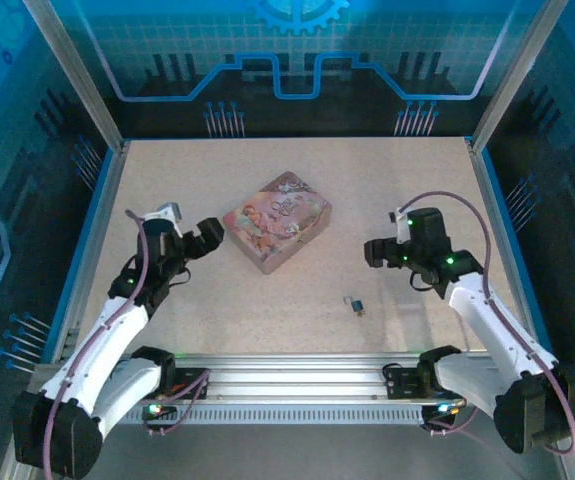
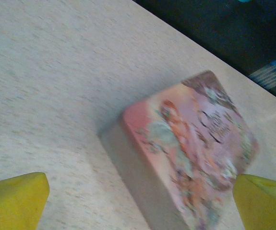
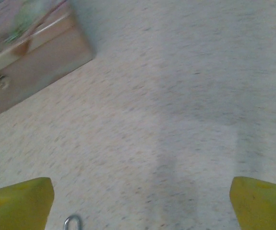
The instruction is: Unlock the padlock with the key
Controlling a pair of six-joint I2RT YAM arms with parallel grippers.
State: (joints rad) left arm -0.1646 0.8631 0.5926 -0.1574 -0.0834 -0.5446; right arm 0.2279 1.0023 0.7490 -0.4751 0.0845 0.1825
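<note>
Jaws of the left gripper (image 1: pixel 210 236) and right gripper (image 1: pixel 375 252) stand wide and empty on either side of the pink tin (image 1: pixel 277 220), apparently ready for a pickup, with the padlock (image 1: pixel 354 303) lying free to the tin's near right.

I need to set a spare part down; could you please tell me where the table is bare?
Bare: the speckled beige tabletop behind the pink illustrated rectangular tin, and in front of it, left of the small metal padlock. Crowded: between tin and left gripper.
</note>
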